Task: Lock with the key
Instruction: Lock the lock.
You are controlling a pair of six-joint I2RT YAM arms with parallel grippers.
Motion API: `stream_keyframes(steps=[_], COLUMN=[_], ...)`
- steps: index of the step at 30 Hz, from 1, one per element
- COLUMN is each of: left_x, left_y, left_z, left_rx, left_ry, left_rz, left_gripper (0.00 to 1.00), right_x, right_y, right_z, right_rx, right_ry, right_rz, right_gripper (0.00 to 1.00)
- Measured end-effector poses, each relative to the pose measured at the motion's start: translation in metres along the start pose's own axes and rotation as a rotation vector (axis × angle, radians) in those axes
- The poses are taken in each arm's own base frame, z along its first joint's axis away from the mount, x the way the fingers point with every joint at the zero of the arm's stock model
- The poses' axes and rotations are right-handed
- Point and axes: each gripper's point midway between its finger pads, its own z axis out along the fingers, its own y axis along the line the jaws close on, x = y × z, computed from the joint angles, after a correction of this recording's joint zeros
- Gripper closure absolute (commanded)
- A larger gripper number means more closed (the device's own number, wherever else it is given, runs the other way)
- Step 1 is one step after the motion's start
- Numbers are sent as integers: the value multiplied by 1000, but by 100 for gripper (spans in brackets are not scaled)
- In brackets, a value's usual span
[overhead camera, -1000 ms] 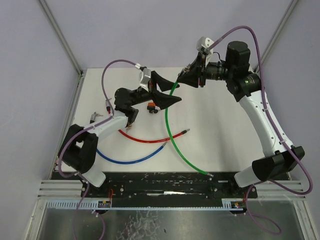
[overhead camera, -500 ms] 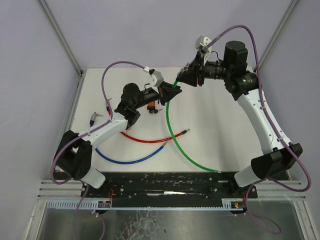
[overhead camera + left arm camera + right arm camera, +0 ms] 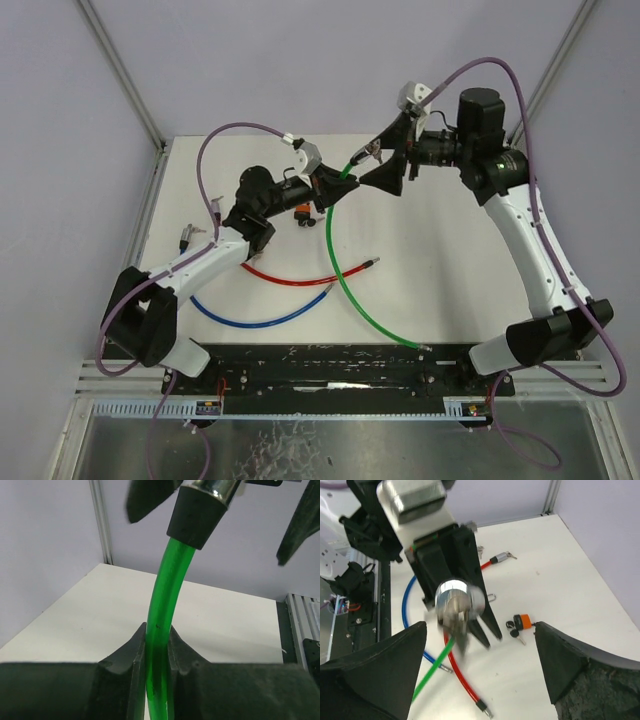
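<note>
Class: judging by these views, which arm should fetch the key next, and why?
Right, probably. The right fingers stand open and empty; the left fingers are clamped on the green cable. The keys lie loose on the table.

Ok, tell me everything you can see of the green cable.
The green cable is glossy, plastic-coated, with a black collar and shiny metal head at its raised end and a metal tip at the other, near the table's front edge. It arcs down, crossing the red cable. The left hand pinches it below the collar; the open right hand flanks the head.
</note>
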Motion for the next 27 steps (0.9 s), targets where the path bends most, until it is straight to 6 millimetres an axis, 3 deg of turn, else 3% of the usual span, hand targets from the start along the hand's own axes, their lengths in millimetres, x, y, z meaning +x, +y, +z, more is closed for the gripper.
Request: stream_keyframes(steps=[6,9,13,22,27], left_x=[-15,-18,-8,19,23], left_y=[-8,-12,-15,-8,-5], left_z=[-12,-15,-17,-21,-22], left_rx=[13,28,40,-10,-55], left_ry=[-22,-18,22,153,207], left_rz=[-5,-7,-37,-62,-7], left_gripper=[100,100,100,100,100], right_x=[-1,-2,0,14,12], right_y=[3,15,33,40,37], right_z=[-59,-78,-82,-84,-84], right_rx=[62,63,4,-124,-162], right_ry=[3,15,29,87,95], right_rz=[-98,-197,-294,-567,-697], right_gripper=[0,0,0,1,17])
